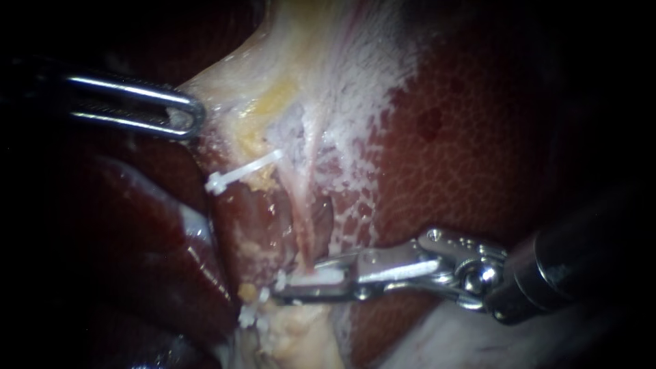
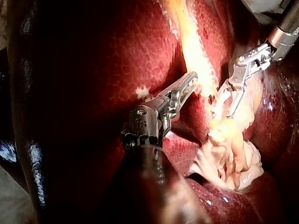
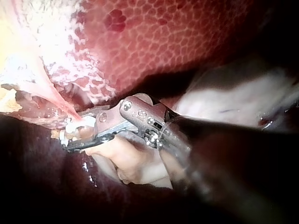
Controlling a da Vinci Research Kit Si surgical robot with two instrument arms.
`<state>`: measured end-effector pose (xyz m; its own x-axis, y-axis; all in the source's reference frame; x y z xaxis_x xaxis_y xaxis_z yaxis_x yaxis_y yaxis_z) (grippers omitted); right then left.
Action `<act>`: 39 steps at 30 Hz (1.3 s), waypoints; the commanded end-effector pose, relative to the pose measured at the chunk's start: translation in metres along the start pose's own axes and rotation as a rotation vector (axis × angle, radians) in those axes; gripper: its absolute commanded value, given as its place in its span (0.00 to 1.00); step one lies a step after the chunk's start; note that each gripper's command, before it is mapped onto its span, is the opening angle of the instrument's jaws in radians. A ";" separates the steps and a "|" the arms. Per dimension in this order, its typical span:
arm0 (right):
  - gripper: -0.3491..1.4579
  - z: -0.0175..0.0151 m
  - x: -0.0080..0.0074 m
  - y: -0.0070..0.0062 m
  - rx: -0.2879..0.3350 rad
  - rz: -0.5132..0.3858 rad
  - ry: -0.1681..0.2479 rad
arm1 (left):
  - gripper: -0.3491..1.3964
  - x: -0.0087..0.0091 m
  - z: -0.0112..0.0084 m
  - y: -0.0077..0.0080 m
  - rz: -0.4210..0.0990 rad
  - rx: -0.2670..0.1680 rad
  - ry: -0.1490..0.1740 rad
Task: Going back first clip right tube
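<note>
Endoscope view. The held clip [image 1: 320, 277], white, lies between the jaws of the right instrument [image 1: 279, 290], which close on it from above and below. It sits low in the field, at the lower end of a thin pink tube [image 1: 305, 212] that runs down into the jaws; the right wrist view shows the same contact.

Above it, a placed clip [image 1: 242, 171], white and slender, lies obliquely across yellowish tissue just beside the tube. Which tube it closes cannot be told.

The left instrument [image 1: 186, 116], with looped jaws, is closed on the edge of a pale tissue fold [image 1: 273, 68] that is drawn taut toward it.

The bed is the liver [image 1: 478, 137], dark red and finely mottled, with a white stippled membrane along its border. Lumpy yellow fat [image 1: 301, 335] lies under the right jaws. The surroundings are dark.
</note>
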<state>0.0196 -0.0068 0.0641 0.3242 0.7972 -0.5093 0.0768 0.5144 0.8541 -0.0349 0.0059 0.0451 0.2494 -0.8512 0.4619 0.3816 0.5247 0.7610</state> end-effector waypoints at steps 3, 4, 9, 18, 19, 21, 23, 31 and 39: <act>0.47 0.0001 0.0002 0.0001 -0.004 -0.059 -0.006 | 0.00 0.0000 0.0000 0.0000 0.000 0.000 0.000; 0.48 0.0001 0.0003 0.0001 -0.003 -0.094 -0.006 | 0.00 0.0000 0.0000 0.0000 0.000 0.000 0.000; 0.50 0.0002 0.0009 0.0002 -0.008 -0.214 -0.014 | 0.00 0.0000 -0.0001 0.0000 0.000 0.000 0.000; 0.52 -0.0004 0.0021 0.0010 -0.009 -0.301 -0.020 | 0.00 0.0000 -0.0001 -0.0001 0.000 -0.001 0.000; 0.52 -0.0004 0.0021 0.0010 -0.009 -0.307 -0.020 | 0.00 0.0001 -0.0001 -0.0001 0.000 -0.001 0.000; 0.52 -0.0005 0.0021 0.0010 -0.009 -0.307 -0.021 | 0.00 0.0001 -0.0001 -0.0001 0.000 -0.001 -0.001; 0.52 -0.0006 0.0021 0.0009 -0.008 -0.308 -0.021 | 0.00 0.0001 -0.0001 -0.0001 0.000 -0.001 -0.001; 0.52 -0.0025 0.0014 0.0006 0.005 -0.310 -0.026 | 0.00 0.0006 0.0002 -0.0001 0.003 -0.003 -0.001; 0.52 -0.0072 0.0016 0.0002 -0.039 -0.326 -0.005 | 0.00 0.0008 0.0003 0.0001 0.004 -0.004 -0.002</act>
<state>0.0129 -0.0029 0.0625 0.2898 0.5842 -0.7581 0.1304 0.7606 0.6360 -0.0349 0.0052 0.0457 0.2492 -0.8489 0.4660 0.3842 0.5284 0.7571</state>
